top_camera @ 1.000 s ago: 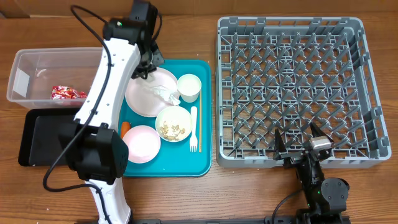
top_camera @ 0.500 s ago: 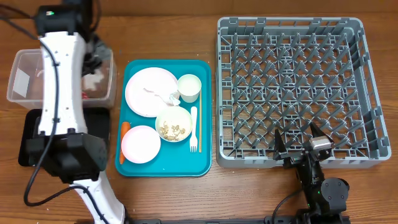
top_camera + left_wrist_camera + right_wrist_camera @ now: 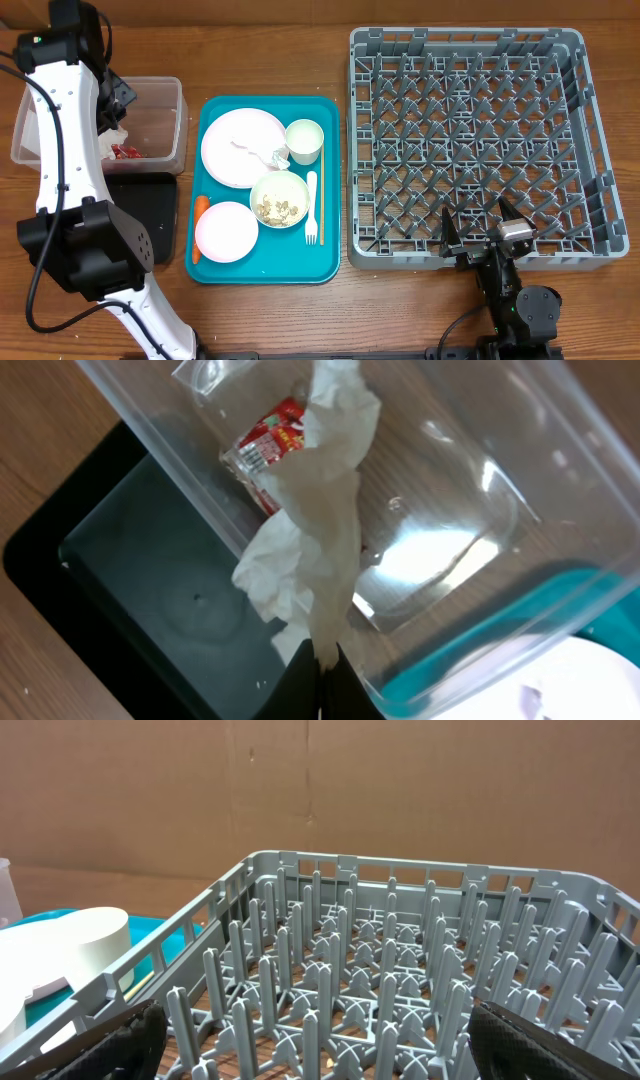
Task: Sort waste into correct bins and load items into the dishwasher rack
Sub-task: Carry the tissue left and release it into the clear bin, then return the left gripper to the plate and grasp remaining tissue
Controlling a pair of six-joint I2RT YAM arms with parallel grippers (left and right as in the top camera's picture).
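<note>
Since one second ago, the left end effector [image 3: 324,656] is brought away from the large white plate [image 3: 238,147] on the teal tray [image 3: 275,262] and is now placed over the clear tub [image 3: 165,120] at the left side of the surface [image 3: 300,320]; the crumpled white napkin [image 3: 312,530] is carried with it. Its jaws are pressed together on one tip of the napkin, which is seen in the wrist view across the tub wall, partly over the tub and partly over the black tray [image 3: 160,200] just beside it. The red snack wrapper [image 3: 268,445] is lying inside the tub, partly covered by the napkin. The right end effector [image 3: 482,230] is not moved: it is kept at the front edge of the dishwasher rack [image 3: 465,120], with its fingers spread wide and holding nothing. On the teal tray are still found the white cup [image 3: 304,138], the small white bowl [image 3: 279,197] with food scraps in it, the pink plate [image 3: 226,231], the carrot [image 3: 202,206], the white fork [image 3: 311,200] and the chopstick [image 3: 321,190]
</note>
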